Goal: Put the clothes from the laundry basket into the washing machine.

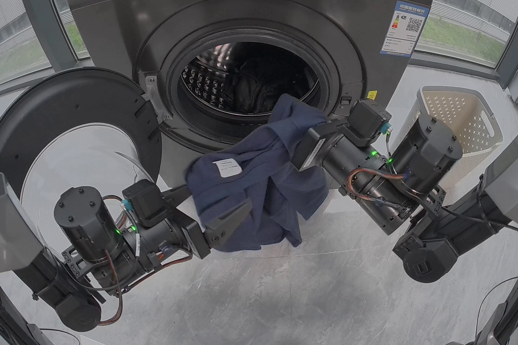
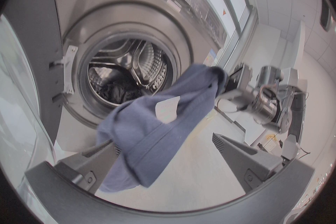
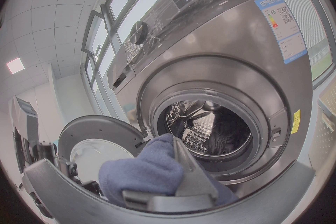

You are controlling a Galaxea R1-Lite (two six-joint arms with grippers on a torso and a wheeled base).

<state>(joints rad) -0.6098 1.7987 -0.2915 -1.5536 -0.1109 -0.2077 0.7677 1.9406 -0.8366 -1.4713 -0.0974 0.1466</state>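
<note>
A dark blue garment with a white label hangs in front of the washing machine, its top end at the lower right rim of the drum opening. My right gripper is shut on that top end, and the cloth bunches around its fingers. My left gripper stands open below, and the garment's lower part drapes over one of its fingers. Dark clothes lie inside the drum. The white laundry basket stands to the right of the machine.
The machine's round door is swung wide open to the left, close beside my left arm. Pale marble floor lies open in front of the machine. Windows run behind and beside it.
</note>
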